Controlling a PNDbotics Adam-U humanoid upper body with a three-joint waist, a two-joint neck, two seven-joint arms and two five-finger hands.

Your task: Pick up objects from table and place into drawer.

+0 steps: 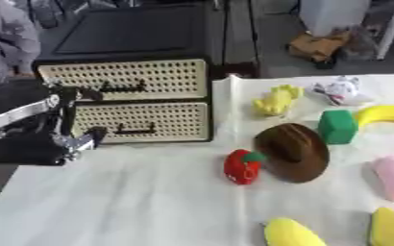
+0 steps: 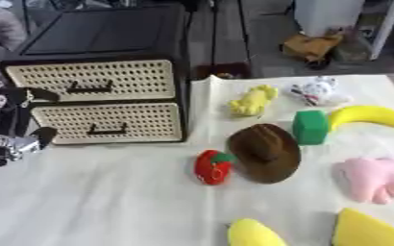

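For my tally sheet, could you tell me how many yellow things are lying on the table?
4: a soft toy at the back beside the drawers, a banana right of the green block, and two pieces at the front edge, both partly cut off.

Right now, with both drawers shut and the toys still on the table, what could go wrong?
1. Both drawers look shut, so nothing can go in until one is pulled open; its handle is thin and might slip from the fingers.
2. The left robot hand hangs close to the cabinet front and could bump it.
3. The strawberry lies against the brown hat, so grabbing one may drag the other.
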